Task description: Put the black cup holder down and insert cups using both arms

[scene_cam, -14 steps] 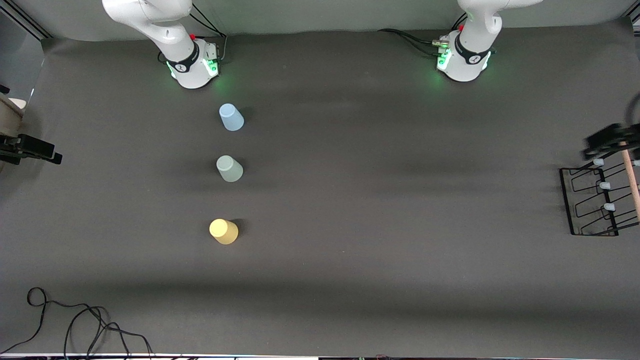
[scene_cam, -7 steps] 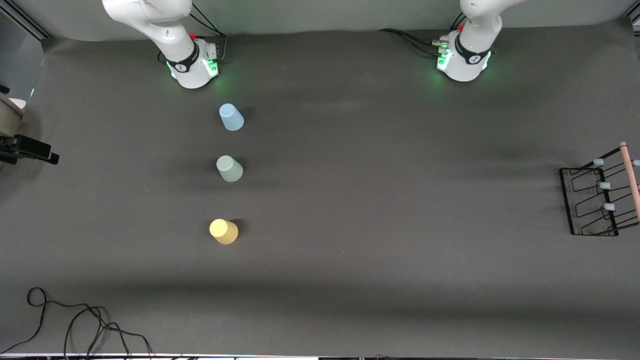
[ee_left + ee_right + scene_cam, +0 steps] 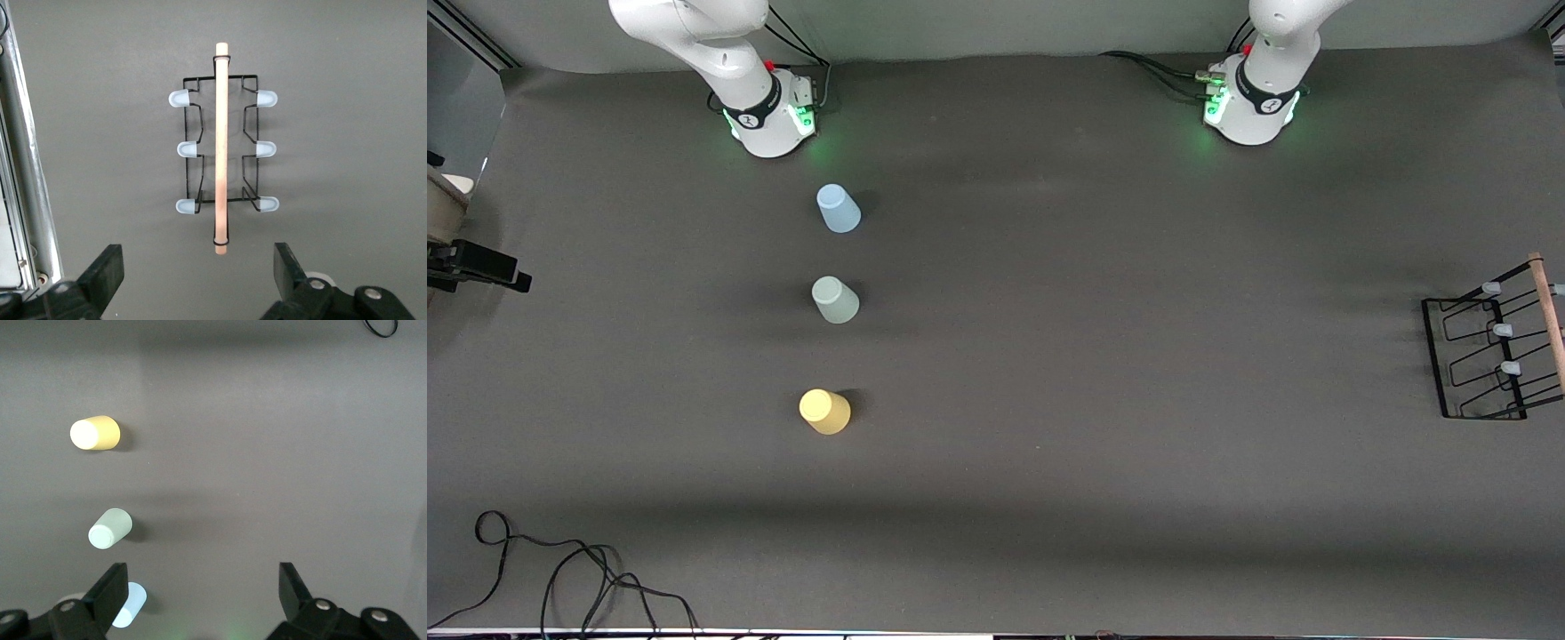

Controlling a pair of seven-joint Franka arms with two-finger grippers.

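Black cable lay looped on the dark grey surface nearest the front camera, at the right arm's end. Farther in, stood the yellow cup upside down, apart from everything else. Next in the same line, farther from the camera, stood the pale green-grey cup, also inverted, and farther again the light blue cup, closest to the right arm's green-lit base. All three well apart from one another. At the left arm's end of the surface, about level with the green-grey and yellow cups, sat the black cup holder, upright on its wire base, six pale-tipped pegs angled outward in two rows of three, wooden rod handle running along the top. Partly cut off by the frame edge in the front view. Left gripper hung over the holder, fingers spread wide, holding nothing, clear of the handle. Right gripper hung over the surface beside the blue cup, fingers likewise spread wide and empty. Farthest back, the left arm's base, green-lit as well.
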